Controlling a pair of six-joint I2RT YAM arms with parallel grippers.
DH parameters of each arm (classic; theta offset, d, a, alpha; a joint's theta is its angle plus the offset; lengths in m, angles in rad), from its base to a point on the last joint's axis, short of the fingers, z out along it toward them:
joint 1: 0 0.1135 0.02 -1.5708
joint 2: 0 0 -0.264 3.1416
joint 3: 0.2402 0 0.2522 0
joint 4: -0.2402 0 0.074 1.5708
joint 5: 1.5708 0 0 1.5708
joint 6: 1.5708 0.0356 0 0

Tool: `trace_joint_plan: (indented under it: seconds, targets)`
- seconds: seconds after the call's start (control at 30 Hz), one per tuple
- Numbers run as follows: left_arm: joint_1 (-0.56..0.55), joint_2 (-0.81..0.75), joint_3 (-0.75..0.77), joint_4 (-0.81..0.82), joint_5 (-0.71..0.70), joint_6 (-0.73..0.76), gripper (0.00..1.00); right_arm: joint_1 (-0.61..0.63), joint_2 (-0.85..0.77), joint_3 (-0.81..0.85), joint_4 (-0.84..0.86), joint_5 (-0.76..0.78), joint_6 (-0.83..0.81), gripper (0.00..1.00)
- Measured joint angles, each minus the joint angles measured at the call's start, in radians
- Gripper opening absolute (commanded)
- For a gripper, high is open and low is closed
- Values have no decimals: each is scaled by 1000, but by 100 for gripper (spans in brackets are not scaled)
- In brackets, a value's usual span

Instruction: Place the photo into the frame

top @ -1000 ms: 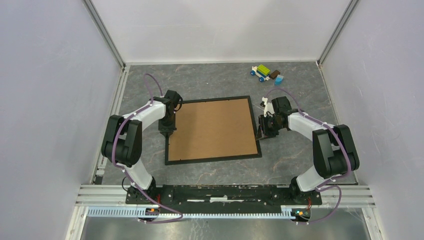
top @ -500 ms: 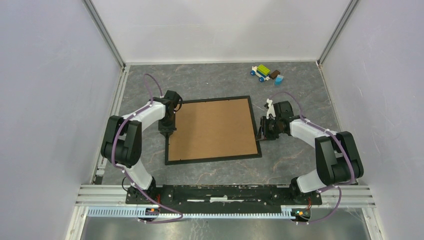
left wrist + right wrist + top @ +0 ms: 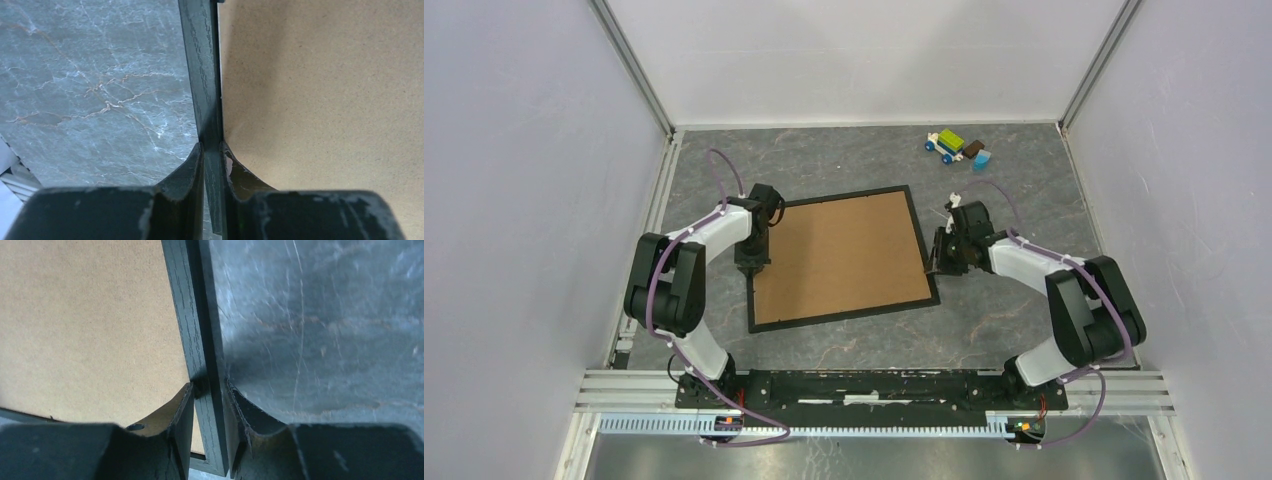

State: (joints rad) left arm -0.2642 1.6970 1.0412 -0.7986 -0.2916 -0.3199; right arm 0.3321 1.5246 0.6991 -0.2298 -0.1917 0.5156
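Note:
The frame (image 3: 844, 316) is a thin black rectangle lying skewed on the table, with a brown cardboard backing board (image 3: 839, 255) filling it. My left gripper (image 3: 754, 266) is shut on the frame's left rail. In the left wrist view the left gripper (image 3: 212, 145) pinches the black rail (image 3: 202, 75) between table and board (image 3: 320, 75). My right gripper (image 3: 934, 262) is shut on the right rail. In the right wrist view the right gripper (image 3: 209, 385) has a finger on either side of that rail (image 3: 187, 305), close to the near corner. The photo is hidden.
A small pile of toy blocks (image 3: 957, 147) lies at the back right of the grey marbled table (image 3: 844, 160). White walls close in the back and both sides. A metal rail (image 3: 874, 385) carrying the arm bases runs along the near edge.
The frame, held by both grippers, has shifted a little to the left and turned slightly counter-clockwise. The right arm has followed it leftwards.

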Motion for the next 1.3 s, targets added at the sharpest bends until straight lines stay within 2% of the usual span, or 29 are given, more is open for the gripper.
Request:
trace_joint_plan:
  seconds: [0.2, 0.47, 0.63, 0.73, 0.87, 1.03, 1.13, 1.2, 1.3]
  targets:
    - [-5, 0, -5, -21, -19, 0, 2, 92, 79, 103, -27, 159, 0, 32]
    - [-8, 0, -6, -37, -15, 1, 2, 324, 211, 288, -175, 558, -42, 33]
    - [-8, -2, -6, -37, -9, 8, 2, 388, 271, 378, -268, 698, -103, 40]
    - [-16, -3, -7, -29, 24, 11, 2, 357, 274, 430, -328, 650, -153, 45]
    - [-24, -3, -6, -29, 31, 15, 2, 228, 249, 454, -359, 435, -216, 52]
    - [-30, -3, -5, -29, 34, 16, 2, 43, 208, 470, -330, 202, -277, 53]
    - [-31, -3, -3, -29, 35, 16, 2, -25, 211, 494, -289, 89, -294, 53]
    - [-27, -6, -3, -27, 42, 16, 8, -36, 226, 526, -278, 34, -304, 53]
    - [1, -35, -3, -5, 99, 11, 27, -31, 265, 575, -253, -21, -317, 53]
